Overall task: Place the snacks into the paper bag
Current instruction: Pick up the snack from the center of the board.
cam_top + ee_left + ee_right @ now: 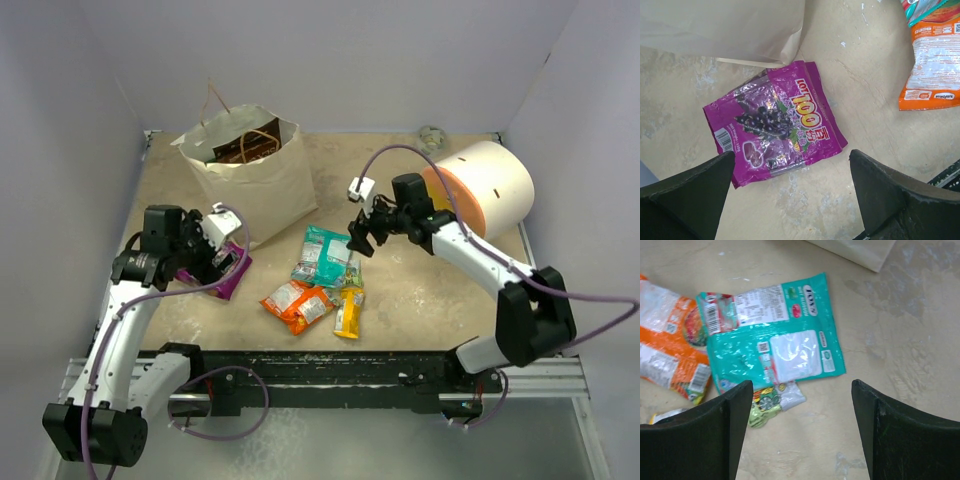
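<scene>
The tan paper bag (262,185) stands open at the back left, with a brown packet (246,148) inside it. A purple pouch (774,125) lies flat by the bag's corner (725,27). My left gripper (792,187) hovers open just in front of it, touching nothing; from above the gripper (224,256) hangs over the pouch (232,278). A teal pouch (775,347) lies mid-table beside an orange pouch (297,304), a yellow bar (349,314) and a small lime-green packet (766,404). My right gripper (802,427) is open and empty above the teal pouch's back right corner.
A big cream cylinder with an orange face (485,188) lies on its side at the back right, behind my right arm. Grey walls close in the table on three sides. An orange pouch (934,65) shows at the right edge of the left wrist view.
</scene>
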Controlling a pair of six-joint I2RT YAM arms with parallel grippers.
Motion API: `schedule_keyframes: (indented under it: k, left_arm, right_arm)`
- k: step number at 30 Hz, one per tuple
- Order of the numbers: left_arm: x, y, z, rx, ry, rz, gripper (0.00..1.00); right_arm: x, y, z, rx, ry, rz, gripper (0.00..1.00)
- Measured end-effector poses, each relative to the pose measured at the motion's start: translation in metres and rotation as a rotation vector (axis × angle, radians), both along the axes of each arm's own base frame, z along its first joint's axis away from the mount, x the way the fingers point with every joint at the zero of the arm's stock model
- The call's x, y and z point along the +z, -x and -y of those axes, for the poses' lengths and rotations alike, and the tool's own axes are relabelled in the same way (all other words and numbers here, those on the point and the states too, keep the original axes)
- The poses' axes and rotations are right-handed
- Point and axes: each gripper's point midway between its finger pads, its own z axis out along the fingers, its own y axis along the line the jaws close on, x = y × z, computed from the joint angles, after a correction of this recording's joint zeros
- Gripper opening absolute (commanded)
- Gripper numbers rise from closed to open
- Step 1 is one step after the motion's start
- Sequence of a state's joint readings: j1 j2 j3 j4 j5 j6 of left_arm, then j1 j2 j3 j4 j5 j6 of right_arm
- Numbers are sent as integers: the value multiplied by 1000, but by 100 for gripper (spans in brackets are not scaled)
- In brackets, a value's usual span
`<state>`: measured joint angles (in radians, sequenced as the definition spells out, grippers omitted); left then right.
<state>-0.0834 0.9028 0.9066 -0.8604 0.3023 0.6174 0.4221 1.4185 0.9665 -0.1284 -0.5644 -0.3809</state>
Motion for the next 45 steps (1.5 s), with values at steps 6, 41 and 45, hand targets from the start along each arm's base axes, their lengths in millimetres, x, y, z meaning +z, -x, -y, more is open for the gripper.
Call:
schedule_keyframes:
  k: [6, 41, 45]
  left_arm:
    - [-9, -4, 2, -5, 9, 27, 99]
    - [-10, -3, 12, -52, 50, 68, 99]
    - [-17, -3, 6, -44, 17, 61, 99]
  right_arm:
    - [-24, -41, -3, -88, 72, -58, 79]
    - [-117, -42, -17, -83, 223, -336, 58]
    - [-118, -42, -16, -78, 227, -334, 47]
